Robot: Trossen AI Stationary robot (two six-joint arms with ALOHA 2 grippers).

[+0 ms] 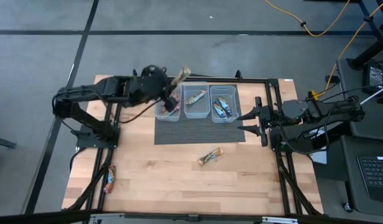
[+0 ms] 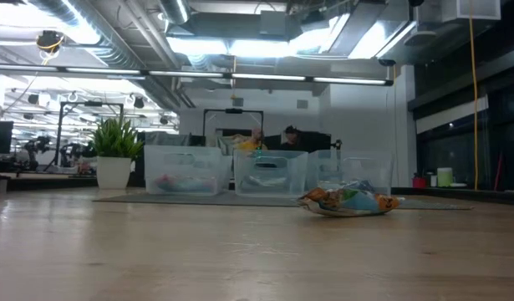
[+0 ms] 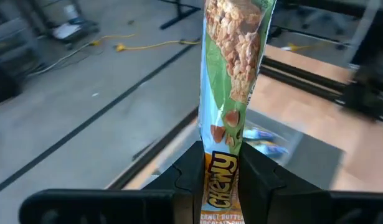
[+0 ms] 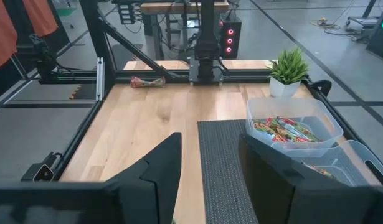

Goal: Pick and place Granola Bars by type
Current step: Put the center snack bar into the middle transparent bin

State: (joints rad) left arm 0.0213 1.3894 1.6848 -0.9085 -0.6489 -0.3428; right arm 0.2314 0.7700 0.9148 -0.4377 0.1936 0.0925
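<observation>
The left gripper (image 3: 221,180) has its fingers (image 3: 185,180) clamped on the lower end of a granola bar (image 3: 231,74), held upright above the left-hand bin (image 1: 168,109). The bar looks light, with a slick, crinkly wrapper, so a grasp across the flat body seems safest. The right gripper (image 1: 256,122) waits beside the bins, fingers spread and empty.

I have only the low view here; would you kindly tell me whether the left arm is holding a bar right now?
Observer: Yes, the left claw is shut on a green-and-tan granola bar, over the leftmost bin.
Operator: Thank you. And where is the right arm?
Observer: The right claw is open and empty, waiting just right of the bins.
Operator: Besides the loose bar in front of me, are any others outside the bins?
Observer: Yes, another bar lies near the front-left corner of the table.
</observation>
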